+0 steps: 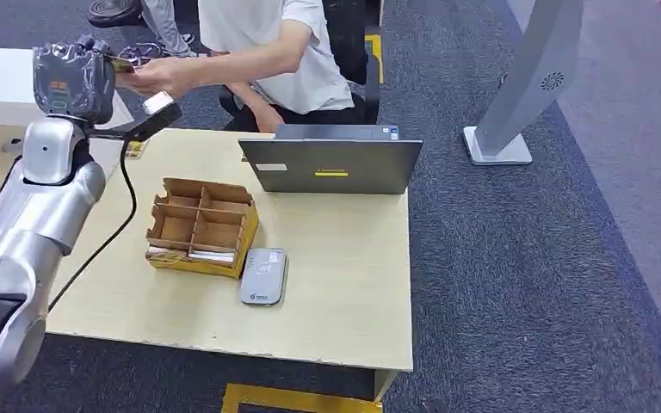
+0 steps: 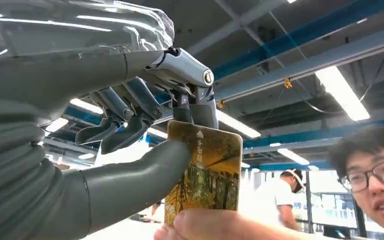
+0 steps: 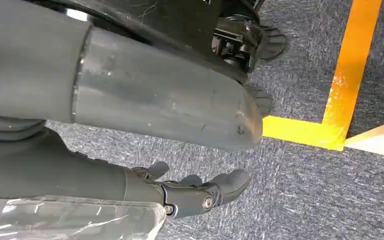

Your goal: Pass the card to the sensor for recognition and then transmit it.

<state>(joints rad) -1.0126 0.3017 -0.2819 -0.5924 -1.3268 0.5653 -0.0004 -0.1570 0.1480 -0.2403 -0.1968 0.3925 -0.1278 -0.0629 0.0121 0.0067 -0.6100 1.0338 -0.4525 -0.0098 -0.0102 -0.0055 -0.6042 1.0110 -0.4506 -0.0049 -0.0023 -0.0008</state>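
My left hand is raised at the far left of the table and pinches a yellow-brown card between its thumb and a finger. A person's fingers grip the card's other end. In the head view my left hand meets the person's hand above the table's far left corner, and the card shows as a thin sliver. The grey card sensor lies flat on the table in front of the cardboard box. My right hand hangs over the carpet with fingers loosely apart, holding nothing.
A cardboard divider box with cards in its front slots stands mid-table. A grey laptop sits at the table's far edge, with the person seated behind it. A black cable runs across the table's left. A grey stand rises at right.
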